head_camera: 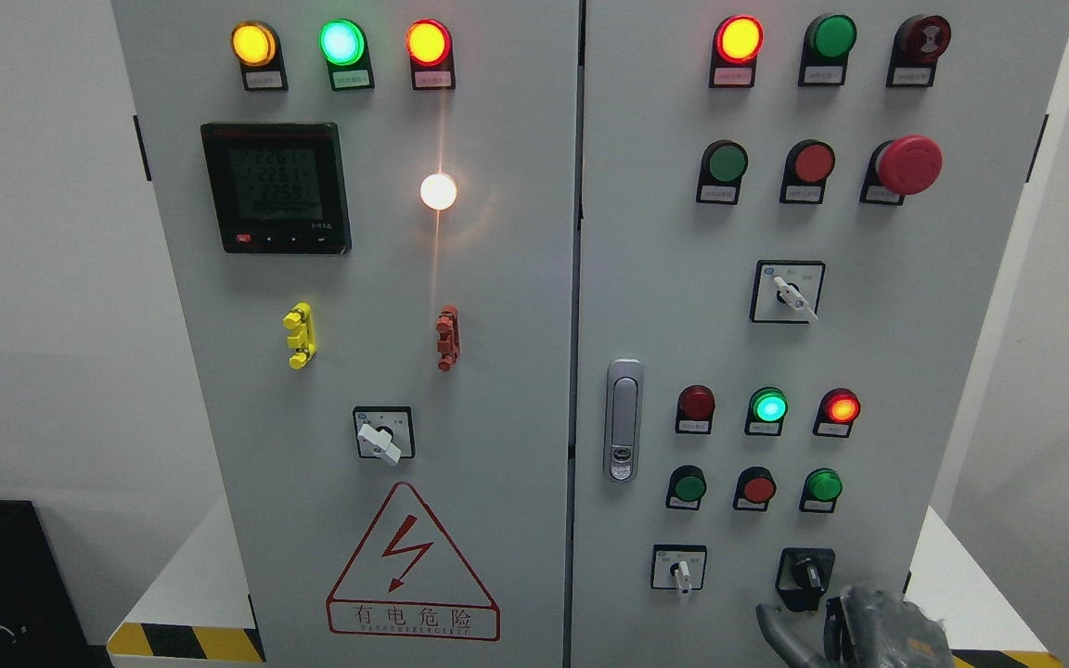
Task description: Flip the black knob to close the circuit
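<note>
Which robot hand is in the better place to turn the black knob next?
The right robot hand. It comes in at the bottom right and sits just below the black knob on the right door, its fingers nearly reaching it. The left robot hand is not in view.

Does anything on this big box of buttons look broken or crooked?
Nothing looks broken. The one odd spot is the white lamp on the left door: it glares so brightly that a streak of light runs up and down the panel. The right hand sits at the bottom edge just below the black knob.
</note>
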`<state>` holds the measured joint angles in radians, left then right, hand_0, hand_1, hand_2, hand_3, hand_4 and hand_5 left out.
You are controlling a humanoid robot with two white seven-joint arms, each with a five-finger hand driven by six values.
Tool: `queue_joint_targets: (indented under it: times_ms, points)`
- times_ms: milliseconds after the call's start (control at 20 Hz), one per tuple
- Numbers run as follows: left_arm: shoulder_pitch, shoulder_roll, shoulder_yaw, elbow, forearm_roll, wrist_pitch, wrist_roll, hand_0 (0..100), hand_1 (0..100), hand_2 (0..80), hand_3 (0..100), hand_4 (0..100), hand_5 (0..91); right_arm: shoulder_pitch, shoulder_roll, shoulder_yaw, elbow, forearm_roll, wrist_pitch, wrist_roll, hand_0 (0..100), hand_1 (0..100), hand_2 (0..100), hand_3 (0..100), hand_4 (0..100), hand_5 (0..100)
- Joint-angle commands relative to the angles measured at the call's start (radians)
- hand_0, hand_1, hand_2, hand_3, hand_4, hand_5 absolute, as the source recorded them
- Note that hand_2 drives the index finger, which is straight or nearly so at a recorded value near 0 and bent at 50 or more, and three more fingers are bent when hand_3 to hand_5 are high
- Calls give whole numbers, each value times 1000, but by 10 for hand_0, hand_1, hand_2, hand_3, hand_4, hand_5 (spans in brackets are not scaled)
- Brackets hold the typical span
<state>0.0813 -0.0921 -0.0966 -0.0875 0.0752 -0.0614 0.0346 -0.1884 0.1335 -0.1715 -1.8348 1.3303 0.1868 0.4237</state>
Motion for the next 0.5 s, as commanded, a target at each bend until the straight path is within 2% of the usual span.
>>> queue_joint_targets:
  times_ms: [0, 150, 300, 350, 450]
  points:
    - [0, 0, 0, 0, 0, 0, 1, 120, 556, 0, 0, 0, 0, 50, 0, 32, -81, -5, 2, 0, 0, 24, 869, 1000, 911, 903]
    - [0, 0, 0, 0, 0, 0, 1, 120, 556, 0, 0, 0, 0, 72, 0, 33, -126, -80, 7, -6, 0, 26, 854, 1000, 909, 895]
    - [0, 0, 0, 0, 0, 0, 1, 120, 556, 0, 0, 0, 0, 72, 0, 27, -135, -115, 36, -17, 0, 34, 775, 1000, 887, 839]
    - [0, 0, 0, 0, 0, 0, 1, 120, 556, 0, 0, 0, 0, 72, 0, 24, -133, -128, 36, -17, 0, 34, 709, 1000, 874, 783]
    - [0, 0, 0, 0, 0, 0, 1, 120, 556, 0, 0, 0, 0, 72, -2, 21, -138, -166, 46, -20, 0, 34, 647, 945, 850, 740]
